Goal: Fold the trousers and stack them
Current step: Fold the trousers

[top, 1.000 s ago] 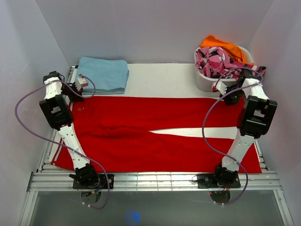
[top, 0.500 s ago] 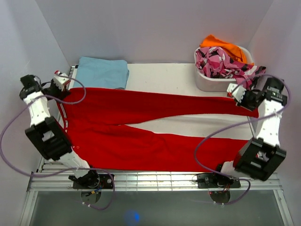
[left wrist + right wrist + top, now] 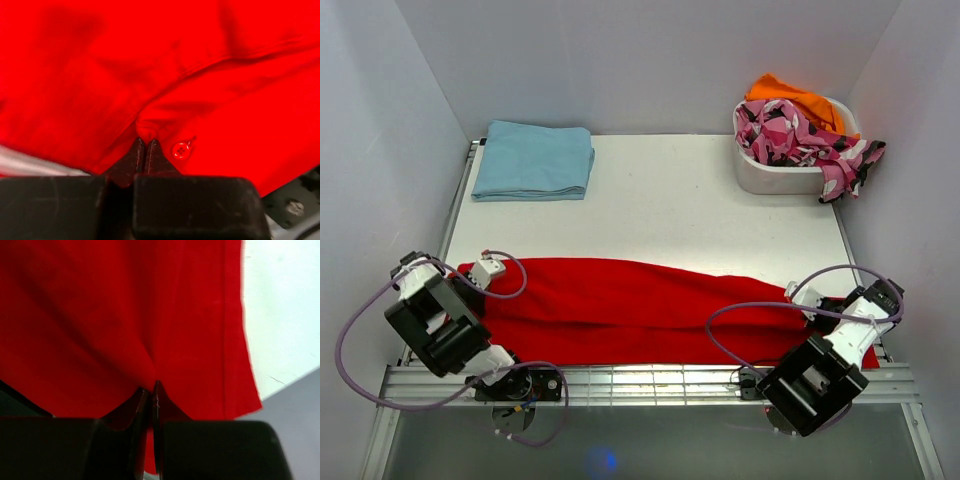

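The bright red trousers point(image 3: 630, 305) lie folded lengthwise in a long band along the near edge of the table. My left gripper point(image 3: 488, 270) is at their left end and is shut on the red fabric point(image 3: 145, 127) beside a red button point(image 3: 180, 150). My right gripper point(image 3: 817, 303) is at their right end and is shut on the red fabric point(image 3: 152, 375) near the leg hem. The white stripe is hidden in the fold.
A folded light blue garment point(image 3: 535, 160) lies at the back left. A white basket point(image 3: 770, 175) at the back right holds a pink-black-white patterned garment point(image 3: 790, 135) and an orange one point(image 3: 800, 100). White walls close in both sides.
Both grippers have drawn the trousers' far edge from the back of the table down to the near edge, folding the trousers in half lengthwise. The arms are now low at the front.
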`<action>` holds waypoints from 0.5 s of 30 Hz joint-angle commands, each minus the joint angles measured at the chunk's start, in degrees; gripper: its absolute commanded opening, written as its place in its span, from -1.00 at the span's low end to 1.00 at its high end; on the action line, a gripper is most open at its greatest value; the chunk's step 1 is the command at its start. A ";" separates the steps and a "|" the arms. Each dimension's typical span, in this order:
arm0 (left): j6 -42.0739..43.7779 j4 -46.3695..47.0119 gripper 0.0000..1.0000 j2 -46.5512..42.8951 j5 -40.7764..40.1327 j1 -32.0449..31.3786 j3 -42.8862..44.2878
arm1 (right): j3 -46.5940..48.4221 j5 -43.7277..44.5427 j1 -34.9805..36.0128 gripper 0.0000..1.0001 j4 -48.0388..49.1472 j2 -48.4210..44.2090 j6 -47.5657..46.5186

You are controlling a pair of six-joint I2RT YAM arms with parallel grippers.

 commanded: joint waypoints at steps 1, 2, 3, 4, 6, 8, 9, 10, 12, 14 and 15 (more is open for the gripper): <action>-4.94 1.26 -1.00 7.31 -15.35 0.44 -2.66 | -3.52 5.46 -0.64 -0.84 6.67 3.25 -18.21; -7.50 3.56 -1.00 11.95 -16.06 0.53 -2.40 | -4.23 6.07 -0.55 -0.85 8.80 4.05 -17.68; -9.88 5.50 -1.00 14.34 -16.76 0.44 -1.87 | -4.94 6.60 -0.55 -0.84 10.47 4.92 -17.33; -11.90 8.13 -1.00 16.72 -16.94 0.35 -0.83 | -6.07 7.13 -0.55 -0.85 12.23 5.80 -17.07; -20.16 10.87 -1.00 23.57 -15.72 0.09 4.79 | -7.13 8.19 0.06 -0.85 18.64 8.62 -16.01; -27.96 11.32 -1.00 28.32 -13.88 -0.26 13.19 | -7.67 9.50 2.07 -0.85 23.99 11.52 -13.38; -30.45 11.23 -1.00 32.34 -13.08 -0.53 16.21 | -7.32 9.68 2.95 -0.85 25.41 12.57 -11.98; -32.38 10.88 -1.00 34.12 -11.51 -0.79 19.11 | -6.71 9.95 5.40 -0.85 26.73 14.84 -8.14; -38.01 11.14 -1.00 37.64 -10.36 -2.10 26.99 | -0.94 11.00 10.14 -0.85 28.15 19.32 -0.85; -40.92 10.88 -1.00 39.41 -10.00 -3.07 31.77 | 3.89 10.92 13.23 -0.85 27.80 22.76 4.62; -42.84 10.79 -1.00 40.02 -10.00 -4.38 35.97 | 6.54 10.83 14.55 -0.85 26.41 24.52 7.08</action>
